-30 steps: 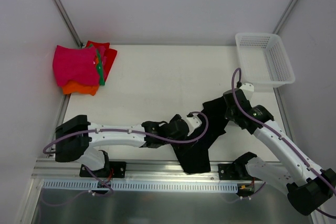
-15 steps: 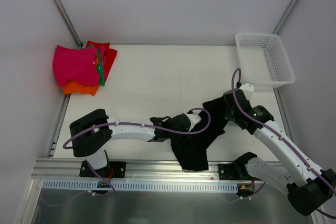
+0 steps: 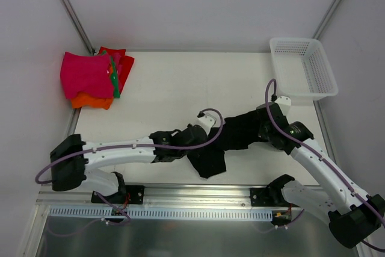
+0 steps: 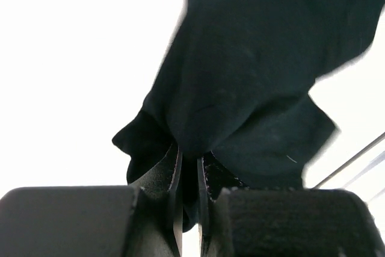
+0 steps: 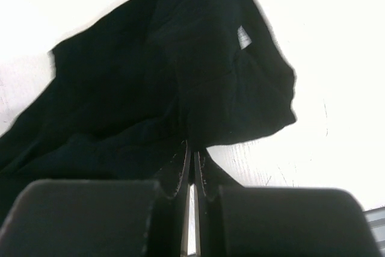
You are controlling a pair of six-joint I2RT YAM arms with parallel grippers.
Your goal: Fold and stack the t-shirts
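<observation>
Since a second ago, the left pincer [image 4: 189,159] has clamped onto the plain black cloth t-shirt [image 3: 231,136], bunching it leftward on the white desk [image 3: 180,94]. The right pincer [image 5: 191,148] pinches the shirt's opposite end, so the cloth lies between both pincers near the front edge.

I see even overhead light; both wrist feeds blow the desk [image 4: 72,58] out white, black t-shirt [image 4: 252,76] edges blurred.
</observation>
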